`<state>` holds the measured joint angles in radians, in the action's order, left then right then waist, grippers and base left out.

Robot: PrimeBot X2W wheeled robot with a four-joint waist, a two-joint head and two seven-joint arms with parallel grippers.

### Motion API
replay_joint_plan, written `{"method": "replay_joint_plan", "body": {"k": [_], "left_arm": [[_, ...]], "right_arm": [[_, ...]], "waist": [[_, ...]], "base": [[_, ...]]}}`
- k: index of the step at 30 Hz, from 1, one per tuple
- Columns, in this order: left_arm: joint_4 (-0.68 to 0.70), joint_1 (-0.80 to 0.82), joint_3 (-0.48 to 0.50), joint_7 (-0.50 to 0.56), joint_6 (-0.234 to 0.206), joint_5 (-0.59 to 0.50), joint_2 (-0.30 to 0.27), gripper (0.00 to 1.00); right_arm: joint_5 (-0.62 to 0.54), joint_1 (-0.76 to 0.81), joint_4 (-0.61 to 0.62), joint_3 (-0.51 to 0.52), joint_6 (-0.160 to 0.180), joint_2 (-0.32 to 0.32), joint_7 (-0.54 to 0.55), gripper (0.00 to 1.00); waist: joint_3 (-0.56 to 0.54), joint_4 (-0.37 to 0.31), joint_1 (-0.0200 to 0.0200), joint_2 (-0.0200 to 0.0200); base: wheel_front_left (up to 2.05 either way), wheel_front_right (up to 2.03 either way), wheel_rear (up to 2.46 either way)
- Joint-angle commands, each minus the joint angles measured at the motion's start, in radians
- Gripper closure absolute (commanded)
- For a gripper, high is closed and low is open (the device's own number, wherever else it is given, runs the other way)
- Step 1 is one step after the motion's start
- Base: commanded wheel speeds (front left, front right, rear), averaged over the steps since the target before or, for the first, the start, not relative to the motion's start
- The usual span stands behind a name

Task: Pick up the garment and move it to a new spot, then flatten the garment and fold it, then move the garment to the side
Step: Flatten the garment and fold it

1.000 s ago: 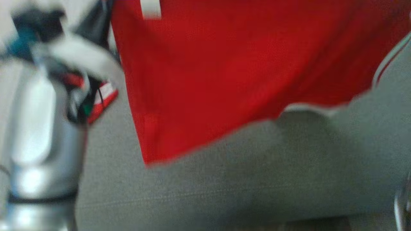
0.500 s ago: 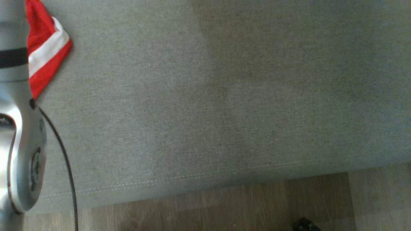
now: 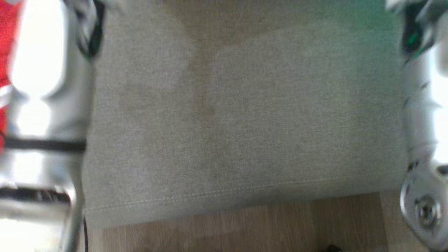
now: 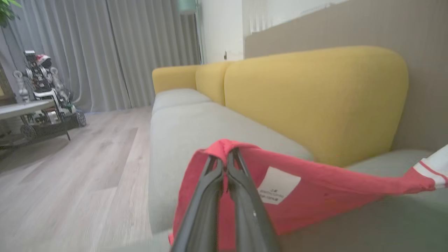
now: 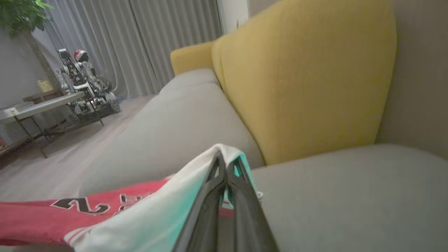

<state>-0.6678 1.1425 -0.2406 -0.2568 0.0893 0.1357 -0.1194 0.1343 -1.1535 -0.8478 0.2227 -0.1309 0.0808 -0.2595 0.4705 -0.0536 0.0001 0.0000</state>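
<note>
Left gripper (image 4: 225, 155): the two long dark fingers are pressed together at the tips, clamped on a bunched fold of the garment (image 4: 315, 189). The cloth is a smooth red jersey. It runs from the pinch in a taut band toward the view's right and ends in a white and red striped edge. A white rectangular label (image 4: 278, 185) with small print I cannot read sits on the red just beside the fingers.

Right gripper (image 5: 225, 159): the fingers are likewise clenched, here on a white fold with a teal tint on its inner face. Red cloth carrying black numerals outlined in white trails off to that view's left.

In both wrist views I see the garment held up off the seat cushion (image 3: 227, 122), not lying flat on it.

The head view is blurred. A glossy pale left forearm (image 3: 45, 105) and right forearm (image 3: 423, 122) stand at its two edges, with a sliver of red at the far left. The cushion between them is grey woven fabric, and a stitched seam (image 3: 227, 190) runs along its front edge. Wood-grain floor (image 3: 245, 227) lies below.

Further off is a rounded, padded yellow backrest (image 4: 315, 101), then pleated grey curtains (image 4: 105, 52). A low table (image 4: 21, 108) and another robot (image 4: 42, 80) on wheels stand near them. Green plant leaves (image 5: 21, 14) show in a top corner.
</note>
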Motion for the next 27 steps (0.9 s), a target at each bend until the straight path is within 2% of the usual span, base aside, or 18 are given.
{"method": "replay_joint_plan", "body": {"k": [1, 4, 11, 20, 27], "left_arm": [[0.046, -0.020, 0.011, -0.005, 0.004, -0.011, -0.038, 1.00], [0.067, -0.207, -0.001, -0.005, 0.006, -0.023, -0.045, 1.00], [0.059, -0.448, -0.021, -0.005, 0.012, -0.031, -0.044, 1.00], [0.074, -0.594, -0.082, -0.005, 0.004, -0.095, -0.053, 1.00], [0.067, -0.664, -0.119, -0.005, -0.002, -0.123, -0.064, 1.00]], "right_arm": [[0.027, -0.014, 0.021, -0.029, 0.000, -0.019, 0.002, 1.00], [0.123, 0.120, -0.049, -0.114, 0.000, -0.010, 0.053, 1.00], [0.231, 0.285, -0.091, -0.248, 0.000, 0.038, 0.190, 1.00], [0.259, 0.365, -0.156, -0.326, 0.000, 0.144, 0.365, 1.00], [0.315, 0.392, -0.173, -0.426, 0.000, 0.208, 0.603, 1.00]], "waist": [[-0.038, 0.003, -0.0001, 0.0000], [-0.105, 0.002, -0.0001, 0.0000], [-0.214, 0.002, -0.0001, 0.0000], [-0.304, 0.025, -0.0001, 0.0000], [-0.364, 0.033, -0.0001, 0.0000]], "base": [[0.00, 0.00, 0.00], [0.00, 0.00, 0.00], [0.00, 0.00, 0.00], [0.00, 0.00, 0.00], [0.00, 0.00, 0.00]]}}
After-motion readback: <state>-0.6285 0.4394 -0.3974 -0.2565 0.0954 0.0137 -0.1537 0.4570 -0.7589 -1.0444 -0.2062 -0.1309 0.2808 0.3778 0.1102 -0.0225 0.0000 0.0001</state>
